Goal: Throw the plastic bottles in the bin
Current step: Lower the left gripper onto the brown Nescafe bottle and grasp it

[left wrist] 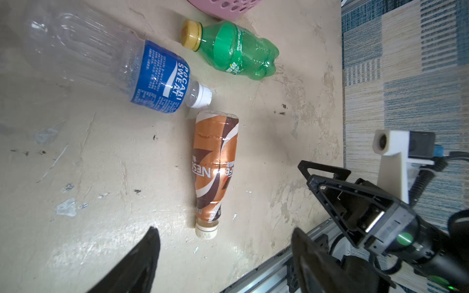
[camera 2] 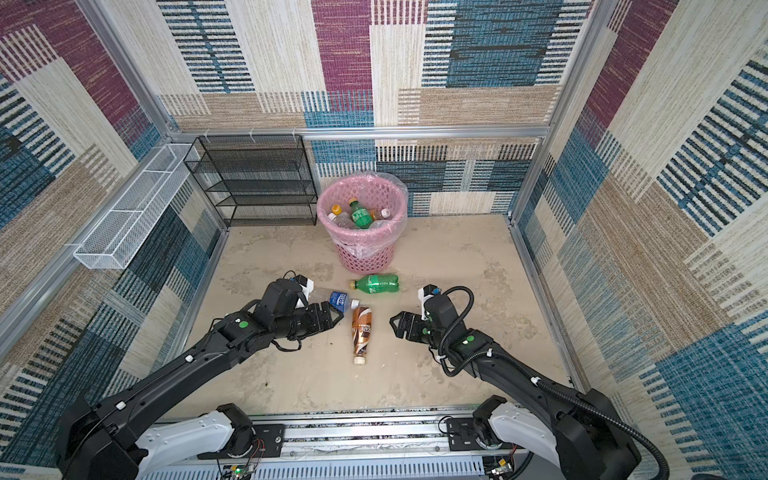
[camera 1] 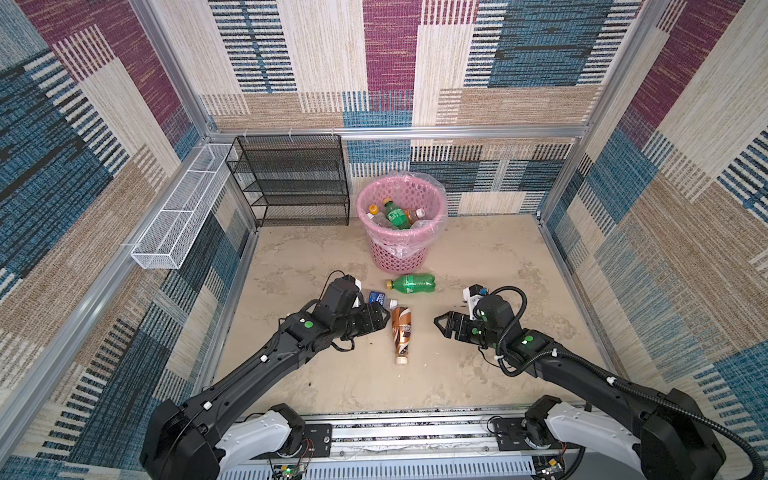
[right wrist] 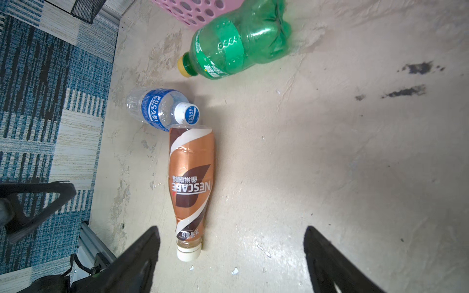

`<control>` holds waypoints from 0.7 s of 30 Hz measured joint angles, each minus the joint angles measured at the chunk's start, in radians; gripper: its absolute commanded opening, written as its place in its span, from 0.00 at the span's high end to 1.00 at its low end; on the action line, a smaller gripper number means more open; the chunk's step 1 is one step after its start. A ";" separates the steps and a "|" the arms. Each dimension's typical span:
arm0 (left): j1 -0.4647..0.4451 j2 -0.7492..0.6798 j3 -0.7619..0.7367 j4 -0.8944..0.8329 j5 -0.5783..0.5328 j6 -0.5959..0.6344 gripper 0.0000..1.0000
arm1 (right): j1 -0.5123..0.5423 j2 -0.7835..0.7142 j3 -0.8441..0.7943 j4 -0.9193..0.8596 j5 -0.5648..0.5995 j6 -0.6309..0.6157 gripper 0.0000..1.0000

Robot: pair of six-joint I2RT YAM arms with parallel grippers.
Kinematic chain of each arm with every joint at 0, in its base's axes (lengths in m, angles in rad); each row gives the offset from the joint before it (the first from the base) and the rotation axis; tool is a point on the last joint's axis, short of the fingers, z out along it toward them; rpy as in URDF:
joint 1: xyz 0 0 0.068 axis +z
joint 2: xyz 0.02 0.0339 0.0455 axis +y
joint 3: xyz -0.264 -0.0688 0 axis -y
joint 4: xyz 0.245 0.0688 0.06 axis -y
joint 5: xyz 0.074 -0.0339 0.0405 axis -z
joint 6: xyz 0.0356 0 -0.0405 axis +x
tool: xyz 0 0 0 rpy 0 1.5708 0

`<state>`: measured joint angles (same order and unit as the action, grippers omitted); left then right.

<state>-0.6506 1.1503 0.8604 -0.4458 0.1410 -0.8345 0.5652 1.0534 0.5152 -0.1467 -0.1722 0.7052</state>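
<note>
1. The left pincer (camera 1: 384,318) hung low over the desk (camera 1: 332,382). Its jaws stood apart with nothing between them.
2. The right pincer (camera 1: 439,322) faced it from the opposite side, with its jaws also spread wide and empty.
3. A coffee bottle (camera 1: 401,332) lay on its side between the two pincers. It was just beside the left pincer's tips and a little clear of the right one, and neither clasped it. Its white cap pointed back toward the arm bases.
4. A blue-label bottle (camera 1: 379,297), clear-bodied, lay on the desk just beyond the left pincer. That wrist partly hid it in both top views. Its white cap sat right by the coffee bottle's base end, and whether the two touched could not be told.
5. A green bottle (camera 1: 413,283) lay on its side farther out, past both pincers. Its yellow cap was turned toward the left pincer's side.
6. The bin (camera 1: 399,257) stood upright well beyond both pincers, with the green bottle just beside its foot. It was lined with a clear bag (camera 1: 434,189).
7. Several binned bottles (camera 1: 395,214) showed inside it, with a green one with a yellow cap on top.
8. A black rack (camera 1: 291,183) stood beside the bin on the left pincer's side, against the back wall.
</note>
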 measured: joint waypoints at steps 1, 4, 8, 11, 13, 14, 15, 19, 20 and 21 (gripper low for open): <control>-0.011 0.016 0.007 -0.005 -0.013 0.000 0.16 | -0.007 0.000 0.000 0.000 0.000 0.000 0.10; -0.045 0.072 0.040 -0.023 -0.041 0.000 0.15 | -0.026 -0.005 -0.002 0.000 -0.001 -0.005 0.11; -0.084 0.147 0.074 -0.034 -0.066 0.000 0.14 | -0.049 -0.021 -0.019 0.000 -0.006 -0.008 0.11; -0.108 0.198 0.094 -0.042 -0.085 0.000 0.17 | -0.059 -0.035 -0.031 0.000 -0.011 -0.009 0.11; -0.121 0.230 0.108 -0.042 -0.085 0.000 0.18 | -0.065 -0.040 -0.038 0.000 -0.016 -0.011 0.11; -0.127 0.249 0.115 -0.042 -0.085 0.000 0.19 | -0.069 -0.041 -0.040 0.000 -0.019 -0.011 0.11; -0.133 0.268 0.121 -0.041 -0.084 0.000 0.19 | -0.072 -0.042 -0.042 0.000 -0.019 -0.011 0.11; -0.151 0.340 0.142 -0.037 -0.081 0.000 0.23 | -0.082 -0.047 -0.047 0.000 -0.027 -0.015 0.11; -0.154 0.360 0.148 -0.033 -0.080 0.000 0.24 | -0.083 -0.050 -0.049 0.000 -0.027 -0.015 0.11; -0.157 0.378 0.152 -0.026 -0.074 0.000 0.25 | -0.085 -0.053 -0.052 0.000 -0.028 -0.015 0.11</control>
<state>-0.8078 1.5280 1.0122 -0.4713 0.0673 -0.8341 0.4805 1.0004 0.4633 -0.1467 -0.2005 0.6899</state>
